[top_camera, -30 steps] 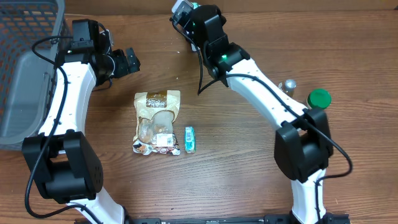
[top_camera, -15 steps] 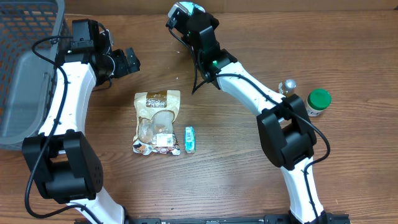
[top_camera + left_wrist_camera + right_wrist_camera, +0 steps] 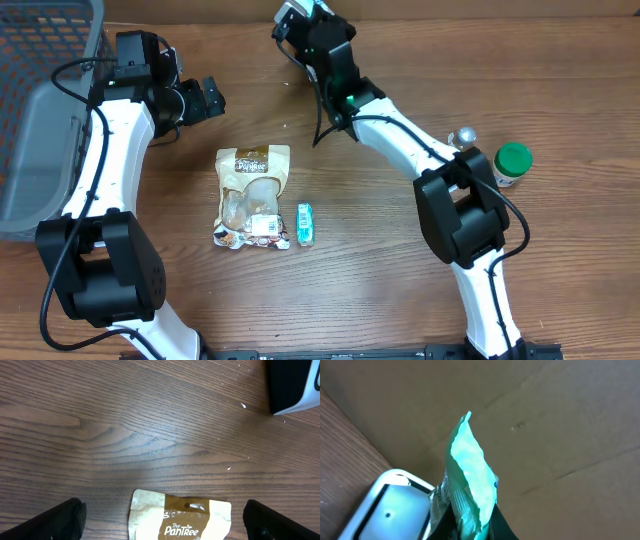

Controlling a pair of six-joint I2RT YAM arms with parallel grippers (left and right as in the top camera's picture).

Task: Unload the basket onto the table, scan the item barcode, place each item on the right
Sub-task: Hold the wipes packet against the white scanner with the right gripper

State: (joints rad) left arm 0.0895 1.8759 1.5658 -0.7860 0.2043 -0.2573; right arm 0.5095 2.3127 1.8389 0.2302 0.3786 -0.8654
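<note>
Seen from above, a brown wooden table (image 3: 560, 280) fills the view, with a cardboard wall along its far edge. At the far left, a grey mesh basket (image 3: 40, 130) sits on the table. Two white-and-black robot arms reach in from the near edge.

On the left side, the left arm (image 3: 110, 170) rises beside the basket. The left gripper (image 3: 208, 98) hangs above bare wood, its pincer spread wide and holding nothing. In its wrist camera, the two dark fingers (image 3: 60, 520) stand at opposite bottom corners of the frame.

From the right side, the right arm (image 3: 410, 150) stretches to the far edge, near the middle. The right gripper (image 3: 470, 527) is pinched narrow on a green packet (image 3: 470, 475), the item of the task. That packet is held up in front of the cardboard wall. A white scanner (image 3: 390, 507) lies just beside and below it.

Near the table's middle, a tan snack bag (image 3: 252, 195) lies flat, printed "The Pantree". It is close to the left gripper, on that gripper's near side. A second small green packet (image 3: 307, 223) lies just beside the bag's right edge.

Over on the right, a jar with a green lid (image 3: 512, 163) stands upright. Just beside it is a small silver-topped object (image 3: 464, 137), too small to identify.
</note>
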